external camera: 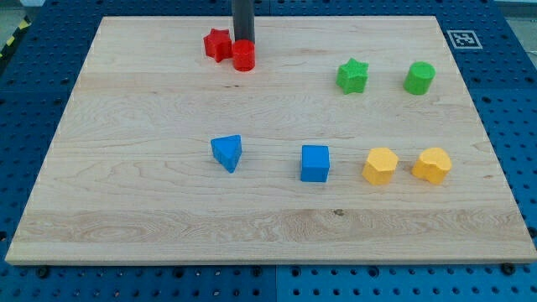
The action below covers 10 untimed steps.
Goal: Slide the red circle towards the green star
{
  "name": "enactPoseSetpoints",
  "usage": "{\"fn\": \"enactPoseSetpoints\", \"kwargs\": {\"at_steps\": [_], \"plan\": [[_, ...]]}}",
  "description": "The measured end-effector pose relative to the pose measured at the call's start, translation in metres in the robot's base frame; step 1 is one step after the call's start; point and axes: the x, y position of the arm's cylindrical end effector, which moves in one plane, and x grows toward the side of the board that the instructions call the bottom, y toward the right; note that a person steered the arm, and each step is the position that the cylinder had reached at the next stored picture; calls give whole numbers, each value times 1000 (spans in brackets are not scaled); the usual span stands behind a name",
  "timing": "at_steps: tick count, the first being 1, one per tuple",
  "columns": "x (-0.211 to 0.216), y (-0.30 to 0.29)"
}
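Observation:
The red circle (244, 57) lies near the view's top, left of the middle, touching the red star (217, 44) on its left. The green star (352, 75) lies well to the view's right of the red circle and a little lower. My tip (243, 41) comes down from the view's top and ends just behind the red circle, at its top edge, right of the red star.
A green circle (419, 78) lies right of the green star. A blue triangle (227, 153), a blue cube (315, 163) and two yellow blocks (380, 165) (432, 165) form a row lower down on the wooden board (126, 210).

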Motion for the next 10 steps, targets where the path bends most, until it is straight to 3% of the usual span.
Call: {"fn": "enactPoseSetpoints", "kwargs": {"at_steps": [6,10], "plan": [[69,-36],[81,-45]]}}
